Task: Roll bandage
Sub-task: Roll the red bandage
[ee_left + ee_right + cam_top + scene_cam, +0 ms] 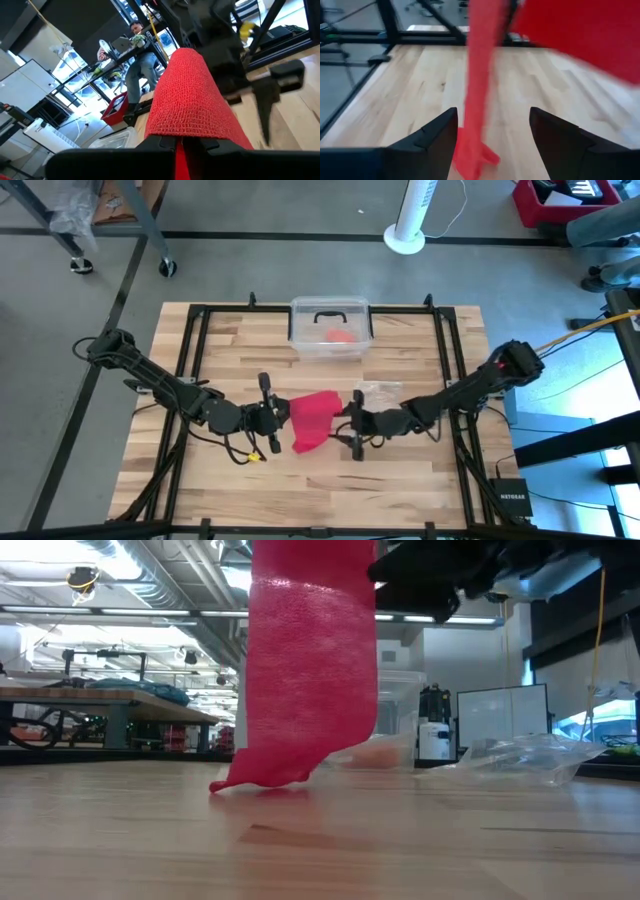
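The bright red bandage [314,420] hangs between my two grippers near the table's middle. In the low view it is a broad band [312,660] hanging down, and its lower end [262,780] rests on the wood. My left gripper [280,416] is on the bandage's left and shut on it. My right gripper [346,424] is on its right and open. In the right wrist view a narrow hanging strand of the bandage [479,85] runs between its two fingers [432,140], which stand apart from it. My left gripper pinches a bunched part of the bandage [178,149] between its two shut fingers, coming in about level from the table's left. Beyond the fingers the cloth spreads wide [190,95]. The bandage is lifted and hangs down, with only its lower end [262,780] on the table.
A clear plastic bin [330,328] stands at the table's far middle with an orange-red lump [340,336] inside. A crinkly clear plastic bag [380,391] lies just behind the right gripper and also shows in the low view [520,755]. A person [142,65] sits beyond the table.
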